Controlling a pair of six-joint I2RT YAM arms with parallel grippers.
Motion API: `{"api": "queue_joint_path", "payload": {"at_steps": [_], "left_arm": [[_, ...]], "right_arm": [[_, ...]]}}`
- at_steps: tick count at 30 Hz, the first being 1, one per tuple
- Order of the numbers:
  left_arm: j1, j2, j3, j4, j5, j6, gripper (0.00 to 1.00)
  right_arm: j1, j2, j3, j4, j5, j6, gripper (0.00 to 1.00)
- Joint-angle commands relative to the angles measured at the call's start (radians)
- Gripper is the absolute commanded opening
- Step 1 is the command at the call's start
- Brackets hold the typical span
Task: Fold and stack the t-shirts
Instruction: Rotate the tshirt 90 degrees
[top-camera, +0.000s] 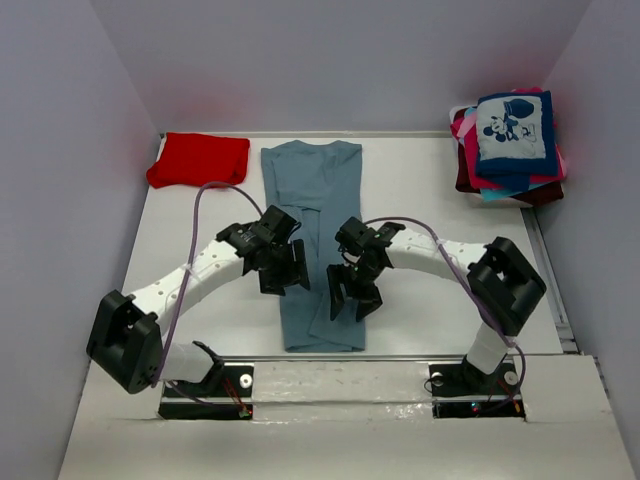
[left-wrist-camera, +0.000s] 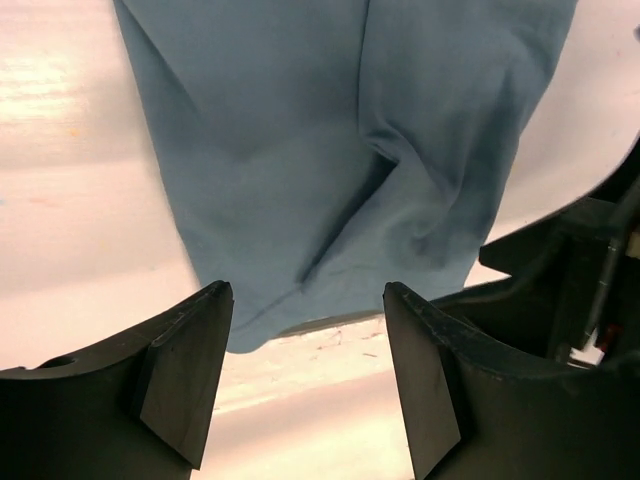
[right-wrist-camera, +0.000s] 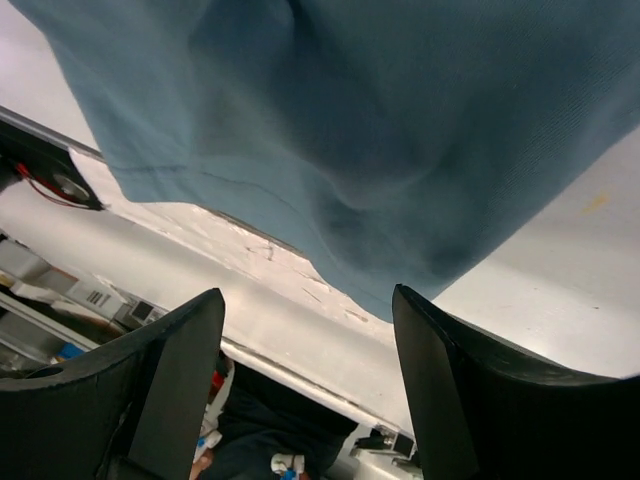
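Observation:
A dusty grey-blue t-shirt (top-camera: 318, 190) lies folded lengthwise into a long strip down the middle of the table. It fills the upper part of the left wrist view (left-wrist-camera: 340, 150) and of the right wrist view (right-wrist-camera: 380, 130). My left gripper (top-camera: 284, 283) is open and empty over the strip's near left edge. My right gripper (top-camera: 351, 306) is open and empty over its near right part. A folded red t-shirt (top-camera: 198, 159) lies at the far left. A stack of folded shirts topped by the navy cartoon-mouse one (top-camera: 513, 131) sits at the far right.
The white table (top-camera: 430, 200) is walled at the back and sides. Its near edge (right-wrist-camera: 300, 330) runs just below the shirt's hem. A purple cable (top-camera: 200, 200) loops above the left arm.

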Motion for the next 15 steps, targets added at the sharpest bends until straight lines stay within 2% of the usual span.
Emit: {"api": "queue_joint_path", "payload": {"at_steps": [1,3,8,15], "left_arm": [[-0.024,-0.084,-0.060,-0.011,0.051,-0.056,0.71],[-0.024,-0.116,-0.119,0.001,0.084,-0.073,0.71],[-0.043,-0.197,-0.246,0.020,0.115,-0.116,0.69],[-0.053,-0.323,-0.332,-0.011,0.148,-0.156,0.62]], "right_arm": [[0.047,-0.049,-0.033,0.054,-0.026,0.051,0.70],[0.059,-0.052,-0.048,0.063,-0.026,0.064,0.67],[0.091,-0.064,-0.086,0.077,-0.021,0.081,0.66],[0.092,-0.125,-0.161,0.081,-0.024,0.106,0.66]]}}
